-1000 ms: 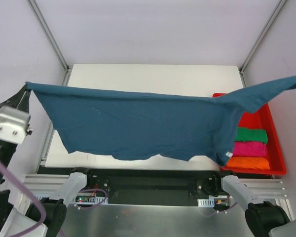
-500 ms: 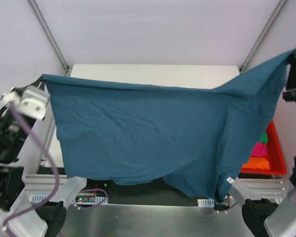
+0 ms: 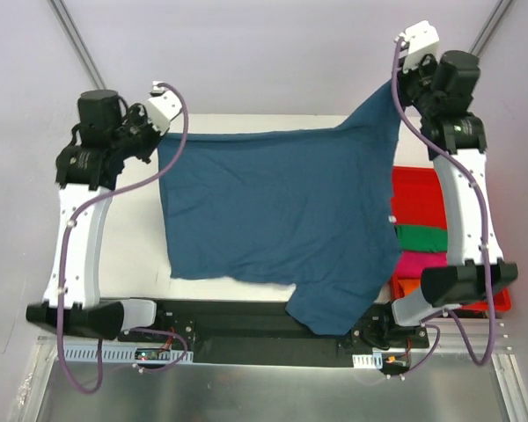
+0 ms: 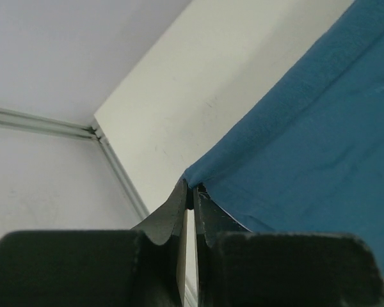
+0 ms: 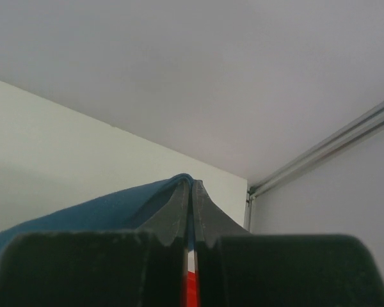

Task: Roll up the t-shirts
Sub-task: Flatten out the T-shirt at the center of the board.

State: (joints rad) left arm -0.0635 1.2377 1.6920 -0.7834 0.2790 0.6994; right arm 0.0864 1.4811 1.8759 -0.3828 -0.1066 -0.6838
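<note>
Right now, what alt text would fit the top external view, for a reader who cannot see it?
Two robot arms hold a dark teal t-shirt spread in the air above a white table, the left tool and the right tool each shut on an upper corner. At the right, a red bin holds a green shirt, a pink shirt and an orange shirt.

The t-shirt point(image 3: 282, 211) across the middle of the top view is a plain dark teal-blue with no print. At the right edge, the plastic bin point(image 3: 420, 195) is bright red. It holds a green shirt point(image 3: 422, 237), a magenta-pink shirt point(image 3: 421, 262) and an orange shirt point(image 3: 405, 287), each one solid colour. The table point(image 3: 246, 125) is white. The left arm point(image 3: 77, 237) and right arm point(image 3: 462, 202) have white links, black joints and purple cables point(image 3: 187, 123).
</note>
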